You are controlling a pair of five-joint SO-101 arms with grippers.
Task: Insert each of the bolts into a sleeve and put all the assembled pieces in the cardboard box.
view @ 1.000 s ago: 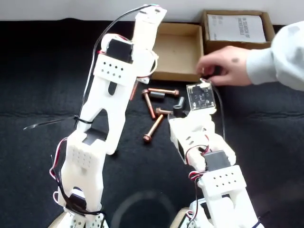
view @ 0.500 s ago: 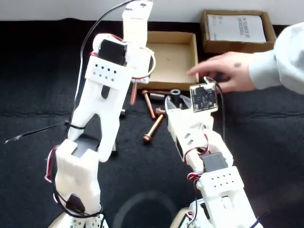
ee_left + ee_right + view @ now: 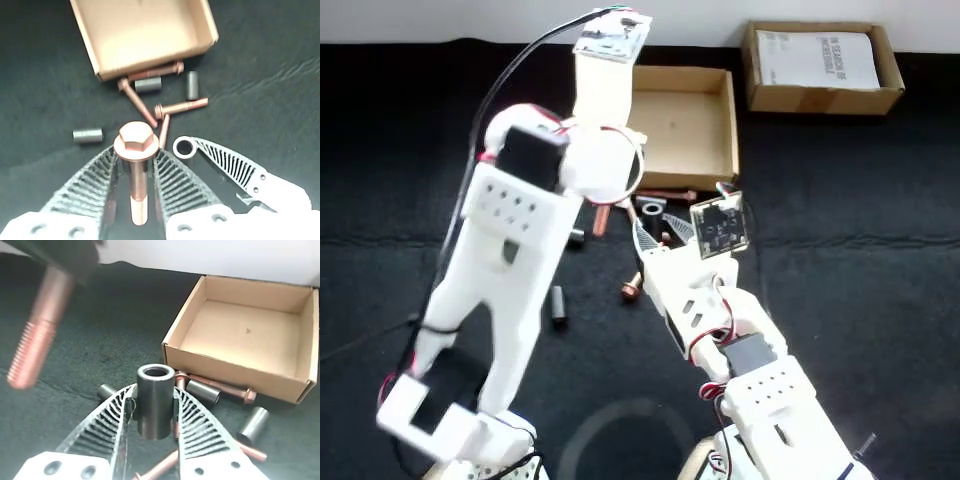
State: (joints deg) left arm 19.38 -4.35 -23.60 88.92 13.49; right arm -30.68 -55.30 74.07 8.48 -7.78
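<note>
Bolt (image 3: pixel 137 190) pinched lengthwise in L claw (image 3: pixel 136 150), just beside sleeve (image 3: pixel 155 410), which R claw (image 3: pixel 155 388) pinches upright, bore up. Bolt tilted, thread end off to sleeve's side; axes need aligning. Spare bolts (image 3: pixel 181 107) on bench (image 3: pixel 260 60) by box (image 3: pixel 155 60).

Black cloth tbl (image 3: pixel 880 250) w/ white wall (image 3: pixel 420 15) at far edge

Left claw (image 3: pixel 136 150) and right claw (image 3: pixel 155 390) — both clamped, side by side.
</note>
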